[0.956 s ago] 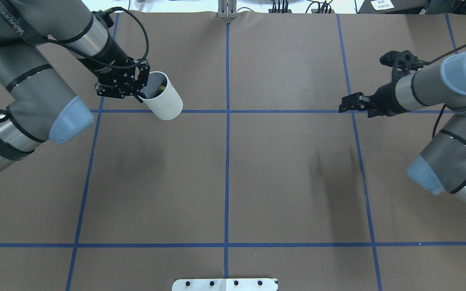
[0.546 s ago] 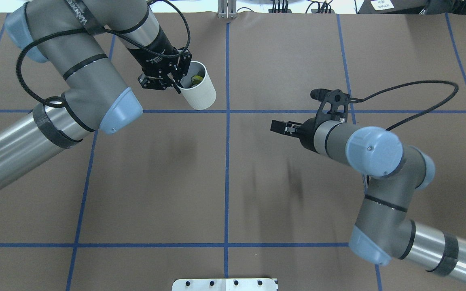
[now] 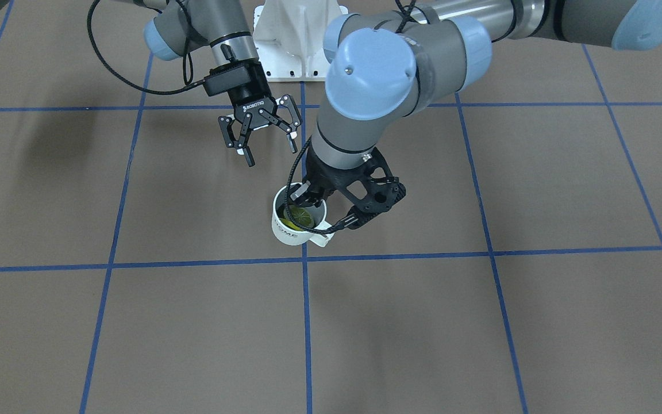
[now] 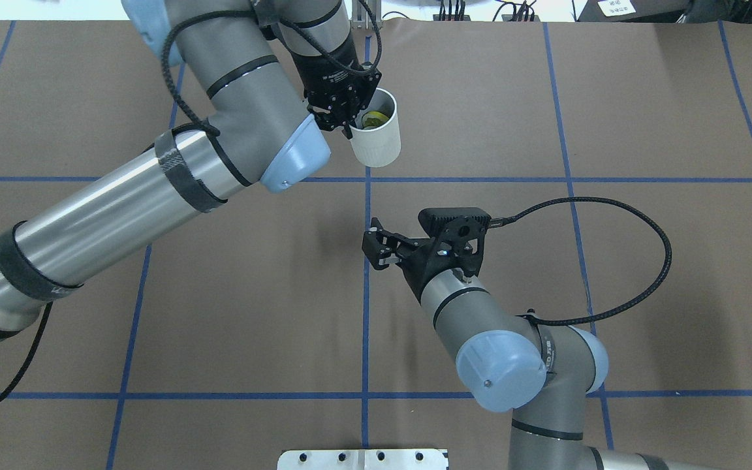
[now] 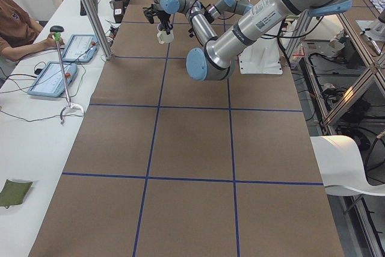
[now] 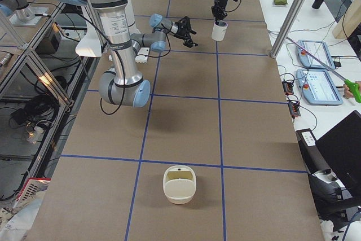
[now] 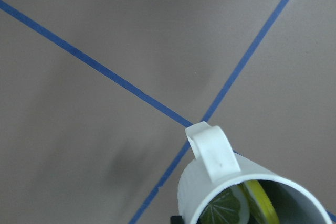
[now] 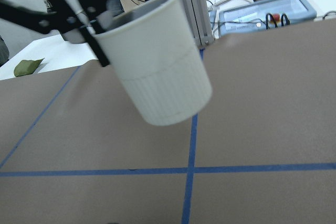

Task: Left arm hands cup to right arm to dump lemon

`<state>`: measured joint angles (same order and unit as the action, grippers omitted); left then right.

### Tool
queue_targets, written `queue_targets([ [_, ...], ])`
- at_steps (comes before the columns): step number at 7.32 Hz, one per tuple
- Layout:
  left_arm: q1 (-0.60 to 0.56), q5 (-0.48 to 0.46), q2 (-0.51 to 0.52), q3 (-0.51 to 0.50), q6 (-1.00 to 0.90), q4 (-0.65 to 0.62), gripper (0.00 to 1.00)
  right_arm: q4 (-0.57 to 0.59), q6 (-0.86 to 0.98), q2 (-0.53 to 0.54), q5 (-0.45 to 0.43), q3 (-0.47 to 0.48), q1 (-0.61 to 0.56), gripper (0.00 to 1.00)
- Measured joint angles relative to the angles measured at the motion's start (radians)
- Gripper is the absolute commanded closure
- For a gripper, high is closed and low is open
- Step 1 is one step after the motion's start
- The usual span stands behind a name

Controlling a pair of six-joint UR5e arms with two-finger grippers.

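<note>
Two grippers over the table (image 4: 643, 294). The left gripper (image 4: 350, 116) pinches the rim of the cup (image 4: 377, 140), one finger inside and one outside, and holds it clear of the surface by the centre blue line (image 4: 365, 339), on the far side. The cup is cream-white, slightly tilted, ribbed low down, its handle turned away from the robot, the lemon (image 4: 374, 119) inside. The right gripper (image 3: 270, 150) hangs close by, spread wide, touching nothing.
</note>
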<state>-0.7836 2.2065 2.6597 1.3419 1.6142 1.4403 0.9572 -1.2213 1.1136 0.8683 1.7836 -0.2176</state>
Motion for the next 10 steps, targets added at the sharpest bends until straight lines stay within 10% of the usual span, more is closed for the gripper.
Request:
queue_targets([
  [5,0.041,-0.041,0.079,-0.045,-0.002,-0.091,1.0,0.002,0.101,-0.056,-0.349,-0.107,0.036,0.04],
  [10,0.073,-0.04,0.078,-0.013,-0.002,-0.111,1.0,0.003,0.103,-0.055,-0.455,-0.174,0.038,0.03],
])
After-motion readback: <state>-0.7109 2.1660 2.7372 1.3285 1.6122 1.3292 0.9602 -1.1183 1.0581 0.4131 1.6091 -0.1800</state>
